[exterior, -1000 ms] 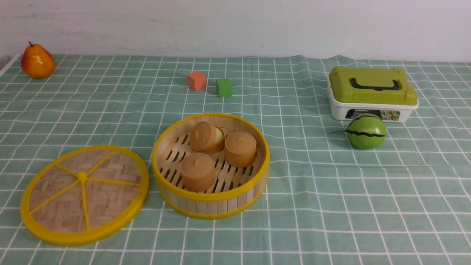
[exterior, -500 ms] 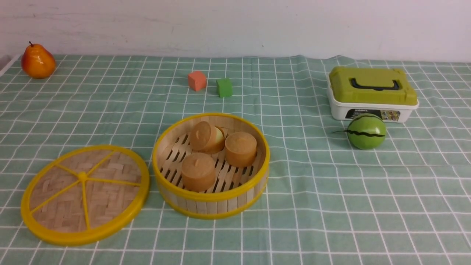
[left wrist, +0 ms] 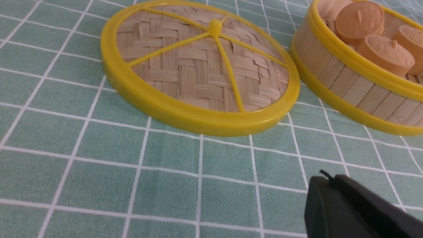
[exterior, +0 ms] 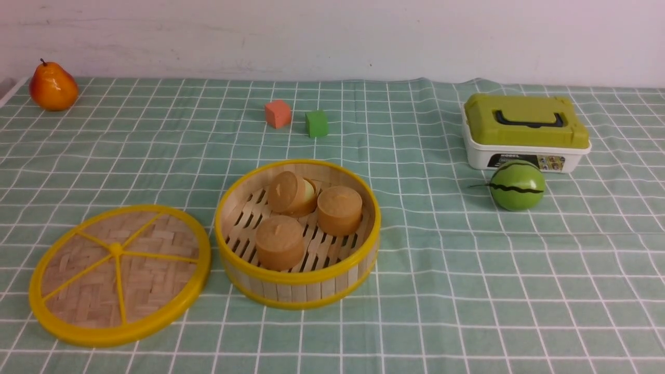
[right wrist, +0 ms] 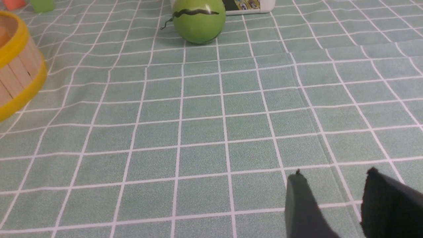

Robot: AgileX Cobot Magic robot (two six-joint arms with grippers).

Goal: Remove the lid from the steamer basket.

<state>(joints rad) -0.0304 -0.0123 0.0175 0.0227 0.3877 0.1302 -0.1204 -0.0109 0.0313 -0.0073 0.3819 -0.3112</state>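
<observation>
The flat round woven-bamboo lid with its yellow rim (left wrist: 198, 72) already lies flat on the checked green surface (left wrist: 99, 172), just beside the round wood-slat steamer basket (left wrist: 347, 86) (3 brown buns sit uncovered inside), so the job looks done; best simply keep clear. The left claw (left wrist: 325, 180) is closed and empty, the lid ahead of it. The right claw (right wrist: 333, 185) stands parted, holding nothing.
</observation>
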